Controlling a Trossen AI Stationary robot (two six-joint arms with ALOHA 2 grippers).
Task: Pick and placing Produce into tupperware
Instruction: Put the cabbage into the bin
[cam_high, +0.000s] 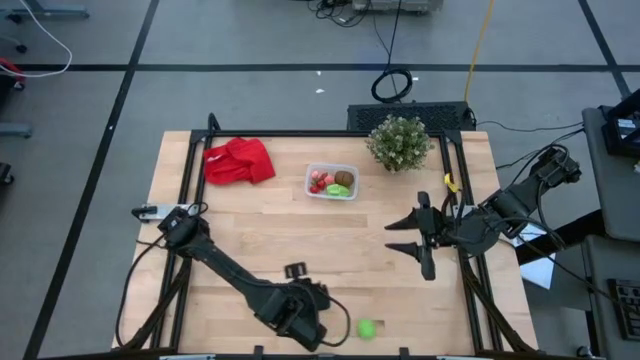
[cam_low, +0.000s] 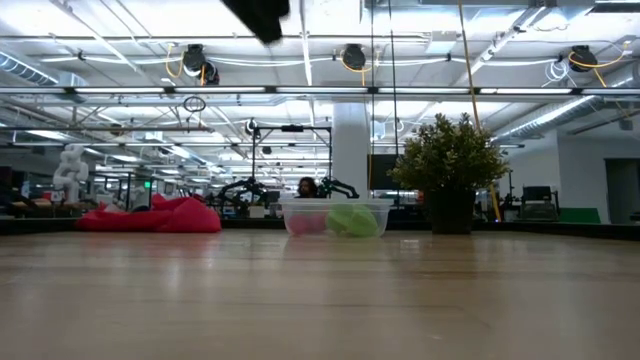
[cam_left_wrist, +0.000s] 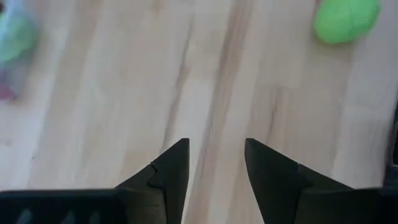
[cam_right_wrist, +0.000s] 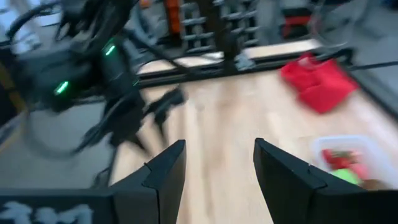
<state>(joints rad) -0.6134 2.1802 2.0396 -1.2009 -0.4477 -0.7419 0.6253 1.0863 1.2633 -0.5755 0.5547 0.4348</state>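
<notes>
Dark fingers of the left gripper (cam_left_wrist: 216, 177) stand parted over bare wood at the table's near edge, holding nothing; a green piece (cam_high: 367, 328) lies just to its right. The right gripper (cam_high: 404, 236), also parted and empty, hovers at the right. Far off, the tupperware (cam_high: 331, 182) holds red, brown and green produce.

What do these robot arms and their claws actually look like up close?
Both arms are dark, almost black, built of jointed segments with black cables trailing from their bases. The left gripper ends in two flat, wedge-shaped dark fingers, and the right gripper looks the same. In the right wrist view, small green lights glow on the left arm's body.
</notes>
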